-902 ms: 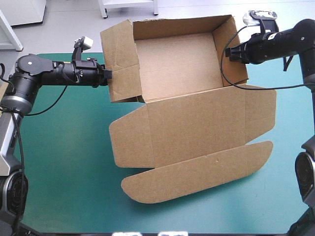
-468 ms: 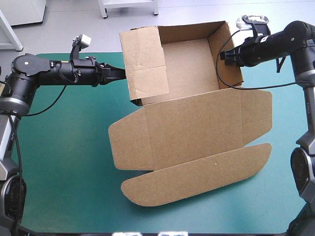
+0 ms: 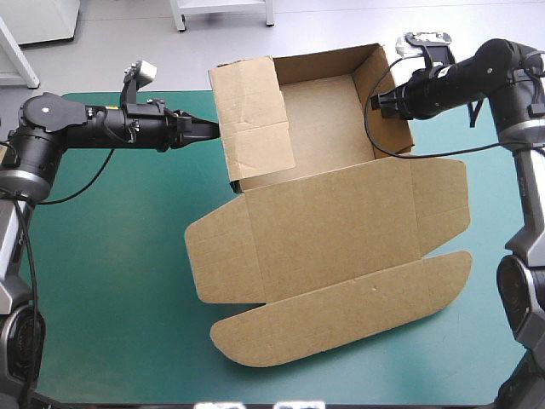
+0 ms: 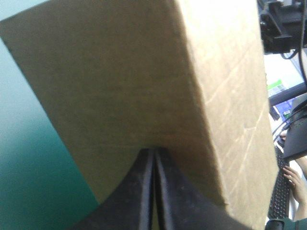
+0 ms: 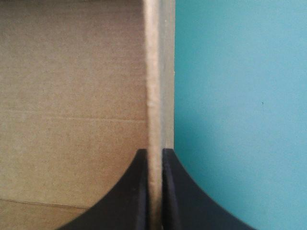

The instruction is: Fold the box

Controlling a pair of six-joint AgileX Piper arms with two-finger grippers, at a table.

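Left end effector (image 3: 219, 128) pushes, right end effector (image 3: 380, 99) pinches brown box (image 3: 341, 221) walls; lid flat.

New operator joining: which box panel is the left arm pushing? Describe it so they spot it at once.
On the teal-green table, find the brown box, its open tray at the far end. The panel is the tray's left wall, pushed by the left arm's closed jaws. Unlike the upright right wall, it leans in over the tray floor, hiding part of it.

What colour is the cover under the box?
Teal-green, plain, no pattern. The cover shows best in the high view.
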